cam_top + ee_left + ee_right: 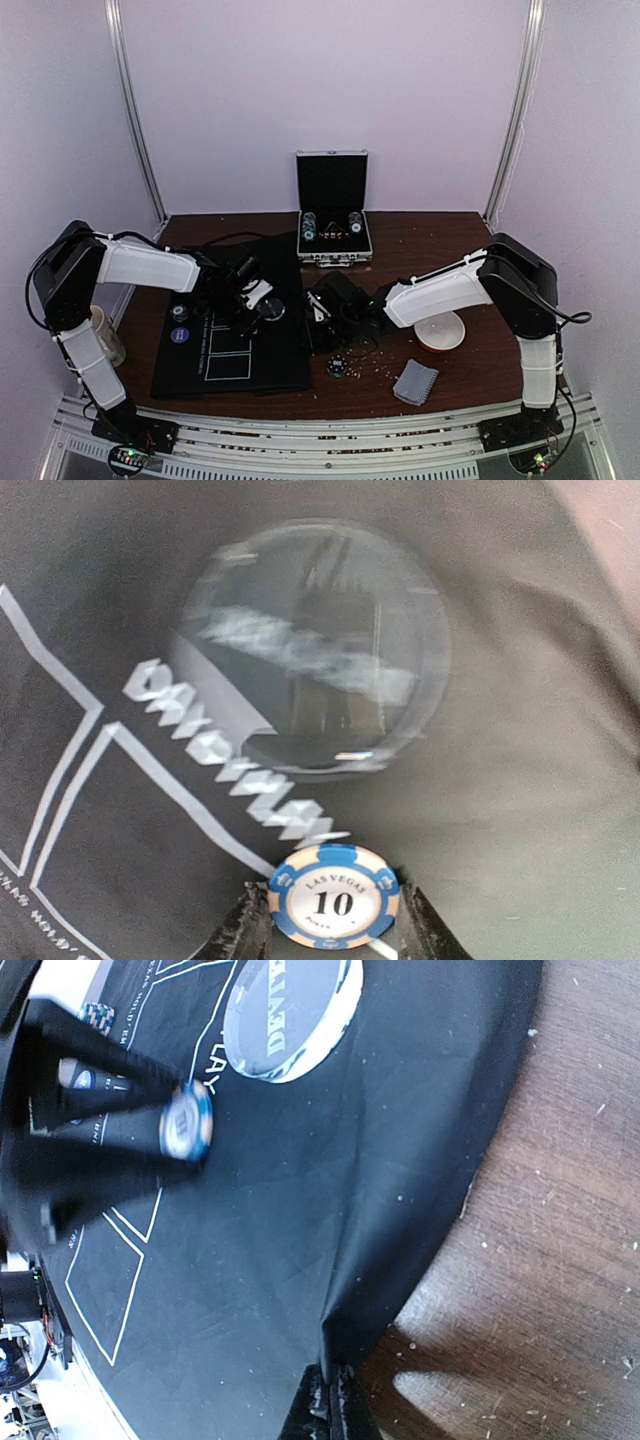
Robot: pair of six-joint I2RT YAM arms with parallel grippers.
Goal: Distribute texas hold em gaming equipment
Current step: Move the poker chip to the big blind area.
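Black poker mat (230, 335): L gripper (335, 932) clamps blue-white "10" chip (334, 896) just over it, beside clear dealer button (310, 645). R gripper (328, 1405) looks closed at mat edge. Lower flat before letting go, imo

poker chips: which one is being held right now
The blue-and-white chip marked 10, pinched upright between the left gripper's jaws. Other chips lie on the black mat or sit in the open case.
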